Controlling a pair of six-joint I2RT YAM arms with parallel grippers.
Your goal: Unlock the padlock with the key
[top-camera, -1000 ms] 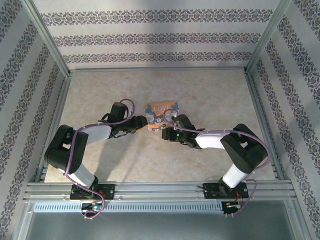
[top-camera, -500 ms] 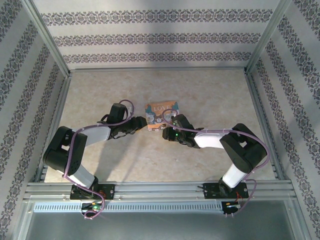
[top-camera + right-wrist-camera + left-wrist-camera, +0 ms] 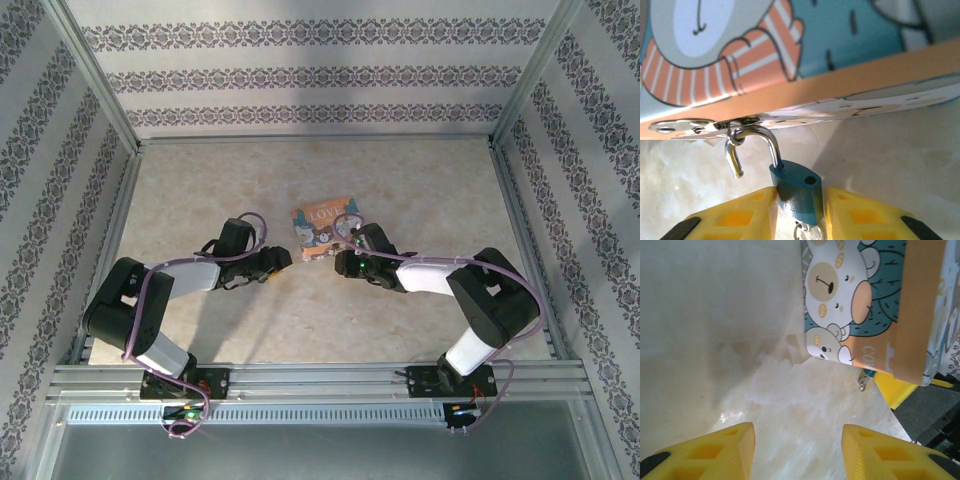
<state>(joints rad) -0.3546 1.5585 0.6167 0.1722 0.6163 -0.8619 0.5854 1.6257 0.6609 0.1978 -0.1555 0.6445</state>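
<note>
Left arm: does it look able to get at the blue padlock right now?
Probably not usefully. The right gripper grips the padlock on both sides; the left gripper, open, has bare table ahead, yet just the shackle is free.

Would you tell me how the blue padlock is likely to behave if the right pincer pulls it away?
The padlock looks like stiff metal, probably light. Its open shackle hooks a clasp on the box, so pulling may drag that along. Its smooth body might slip from the right pincer.
</note>
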